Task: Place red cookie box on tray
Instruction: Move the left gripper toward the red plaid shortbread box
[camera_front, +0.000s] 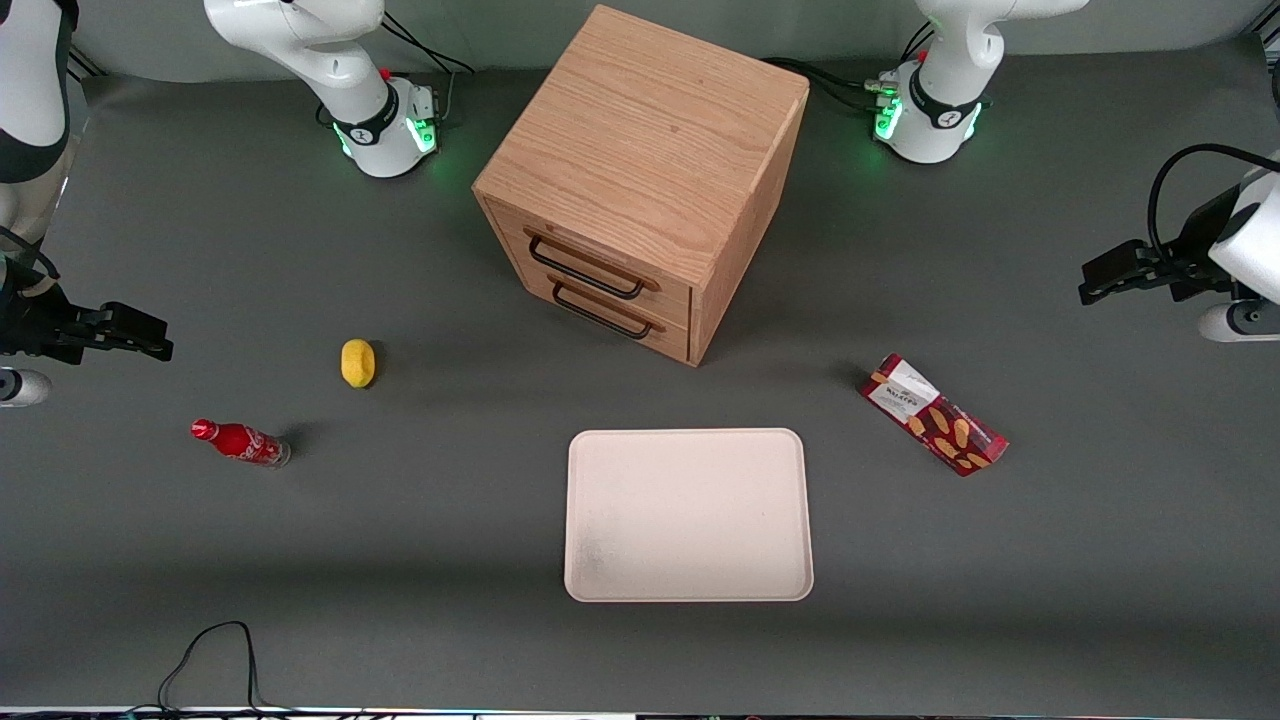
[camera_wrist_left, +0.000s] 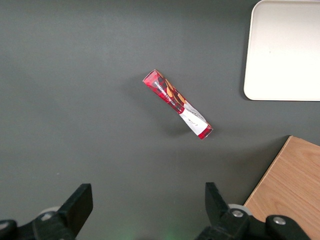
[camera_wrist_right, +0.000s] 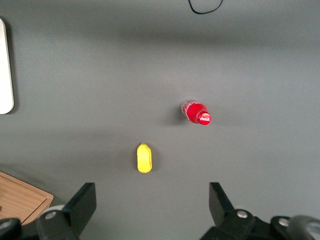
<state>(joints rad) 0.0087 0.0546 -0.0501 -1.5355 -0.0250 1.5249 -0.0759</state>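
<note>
The gripper (camera_wrist_left: 145, 210) is hanging high over the red cookie box (camera_wrist_left: 177, 104) (jaws wide apart); a crooked grab might tip it short of the tray (camera_wrist_left: 287, 50).

A grey table (camera_front: 1000, 600) held a cream-white tray (camera_front: 688, 515) near the front camera, at the middle. A red cookie box (camera_front: 934, 414) stood on its long narrow side, apart from the tray, toward the working arm's end. The gripper (camera_front: 1090, 285) hung above that end, holding nothing. A wooden drawer cabinet (camera_front: 640, 180) stood farther from the camera than the tray. A yellow lemon (camera_front: 358, 362) and a red soda bottle (camera_front: 240, 442) lay toward the parked arm's end.
</note>
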